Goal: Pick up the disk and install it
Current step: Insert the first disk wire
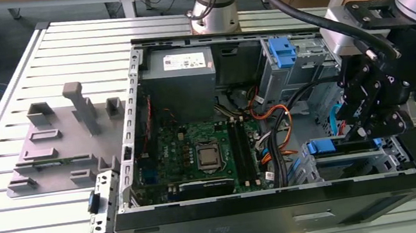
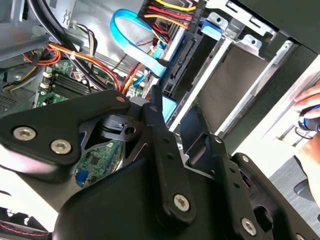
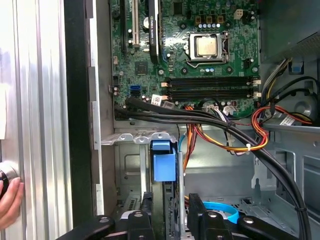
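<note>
The disk (image 3: pixel 164 165) stands on edge in the drive bay (image 3: pixel 130 142) at the case's corner, its blue caddy tab toward the motherboard. My gripper (image 3: pixel 170 210) straddles it, with one black finger (image 3: pixel 147 207) on each side, clear of its faces. In the exterior view the gripper (image 1: pixel 362 131) reaches down into the case at that view's right, just above the disk (image 1: pixel 323 146) in the lower bay. The second wrist view has the disk (image 2: pixel 169 109) showing as a blue tab between the fingers of my gripper (image 2: pixel 177 125).
Black, orange and yellow cables (image 3: pixel 225 135) cross between the bay and the motherboard (image 1: pixel 196 153). A grey power supply (image 1: pixel 178 64) and a bare blue bracket (image 1: pixel 283 52) sit at the back. A grey fixture (image 1: pixel 62 139) stands on the table. A person's hand (image 3: pixel 9 200) is beside the case.
</note>
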`<state>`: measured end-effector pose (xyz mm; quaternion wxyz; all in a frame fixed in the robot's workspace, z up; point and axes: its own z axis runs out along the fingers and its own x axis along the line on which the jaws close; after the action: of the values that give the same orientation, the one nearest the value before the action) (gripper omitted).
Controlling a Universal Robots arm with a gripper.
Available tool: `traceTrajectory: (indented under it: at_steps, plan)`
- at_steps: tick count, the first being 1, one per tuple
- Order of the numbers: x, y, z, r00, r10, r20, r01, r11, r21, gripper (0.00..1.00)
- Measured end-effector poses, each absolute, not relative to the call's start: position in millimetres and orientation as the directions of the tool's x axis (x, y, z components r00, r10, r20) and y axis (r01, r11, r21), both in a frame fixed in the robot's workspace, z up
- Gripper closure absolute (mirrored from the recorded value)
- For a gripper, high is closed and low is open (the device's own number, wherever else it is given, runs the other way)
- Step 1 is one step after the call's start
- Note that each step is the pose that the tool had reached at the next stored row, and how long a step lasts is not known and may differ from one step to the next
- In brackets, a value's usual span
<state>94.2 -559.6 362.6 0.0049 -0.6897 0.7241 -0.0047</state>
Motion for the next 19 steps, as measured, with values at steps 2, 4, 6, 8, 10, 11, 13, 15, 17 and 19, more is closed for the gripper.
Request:
traceTrajectory:
  at_steps: [2, 4, 6, 8, 10, 11, 13, 15, 17, 19]
  plan:
    - [94.2, -556.5, 362.5, -0.049, -0.999, -0.001, -0.999, 0.049, -0.014, 0.58]
    - [94.3, -553.8, 362.5, -0.049, -0.999, -0.001, -0.999, 0.049, -0.014, 0.58]
    - [95.6, -553.2, 362.4, -0.049, -0.999, -0.001, -0.999, 0.049, -0.014, 0.58]
    - [98.8, -552.9, 362.5, -0.049, -0.999, -0.001, -0.999, 0.049, -0.014, 0.58]
    - [102.8, -552.7, 362.4, -0.049, -0.999, -0.001, -0.999, 0.049, -0.014, 0.58]
    - [104.5, -552.7, 362.4, -0.049, -0.999, -0.001, -0.999, 0.049, -0.014, 0.58]
    - [107.6, -552.7, 362.3, -0.049, -0.999, -0.001, -0.999, 0.049, -0.014, 0.58]
    - [108.9, -552.6, 362.4, -0.049, -0.999, -0.001, -0.999, 0.049, -0.014, 0.58]
    - [108.9, -552.7, 362.3, -0.049, -0.999, -0.001, -0.999, 0.049, -0.013, 0.58]
    - [108.9, -552.7, 362.3, -0.049, -0.999, -0.001, -0.999, 0.049, -0.014, 0.58]
